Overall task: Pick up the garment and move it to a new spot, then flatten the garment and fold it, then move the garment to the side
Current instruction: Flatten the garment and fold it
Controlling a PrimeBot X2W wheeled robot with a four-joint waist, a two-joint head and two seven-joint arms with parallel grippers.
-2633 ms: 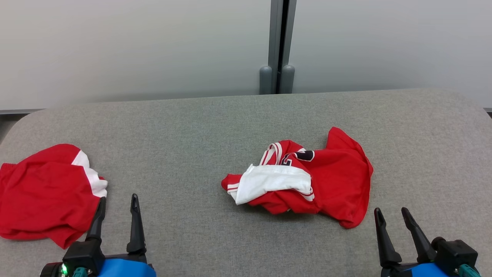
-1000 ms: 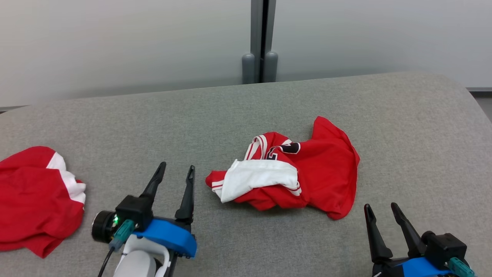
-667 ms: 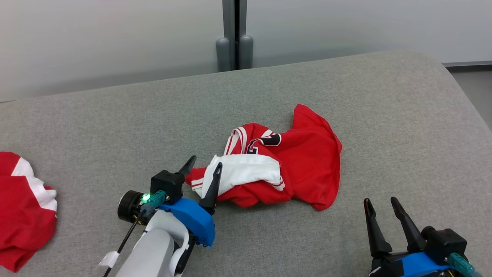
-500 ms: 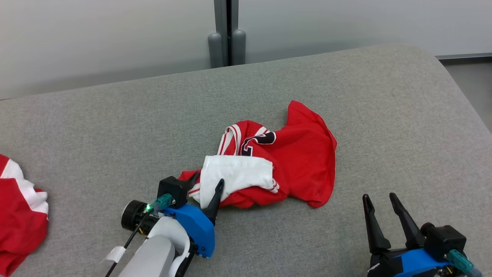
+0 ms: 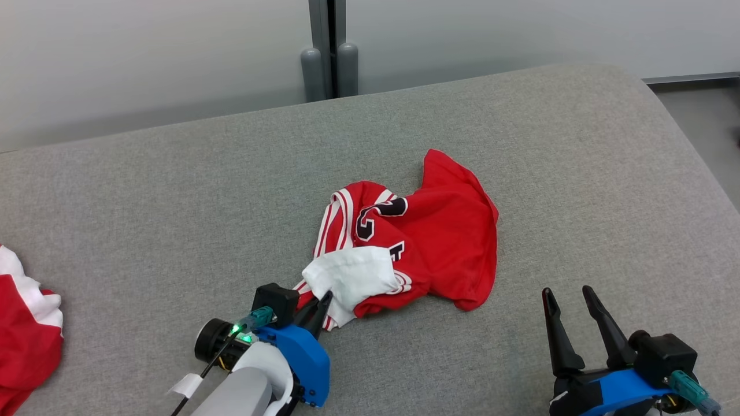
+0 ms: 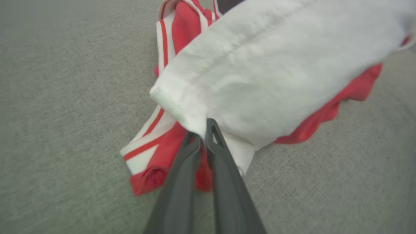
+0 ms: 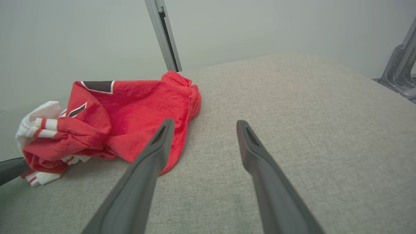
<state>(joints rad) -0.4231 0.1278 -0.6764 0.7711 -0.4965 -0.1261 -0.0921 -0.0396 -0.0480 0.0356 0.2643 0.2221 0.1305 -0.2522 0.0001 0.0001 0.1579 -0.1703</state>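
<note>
**Left gripper closed on the shirt's near-left end**

Since the earliest frame the left gripper (image 5: 313, 304) had travelled from beside the second red shirt (image 5: 26, 335) at the left edge of the grey surface (image 5: 173, 202) to the near-left end of the crumpled shirt (image 5: 445, 231) at the middle. Its fingers, spread a second before, had come together. The left wrist view showed them pinched on the near edge of the white fold, with the red-and-white striped hem beside them. That fold had bunched up towards the gripper, and more of the black numeral lay uncovered. The head camera had also swung right, so the wall post's shift in the picture was no move of the post.

From the clamped fingers the shirt ran away and to the right. Its long axis lay on a diagonal from the near-left end to the red corner pointing at the surface's far edge. The left arm was plainly the nearer one and already had the cloth.

The right gripper (image 5: 569, 293) hovered by the near edge, fingers wide apart and empty, just off the shirt's near-right hem and not touching it. A lift would likely trail the far corner across the surface.
</note>
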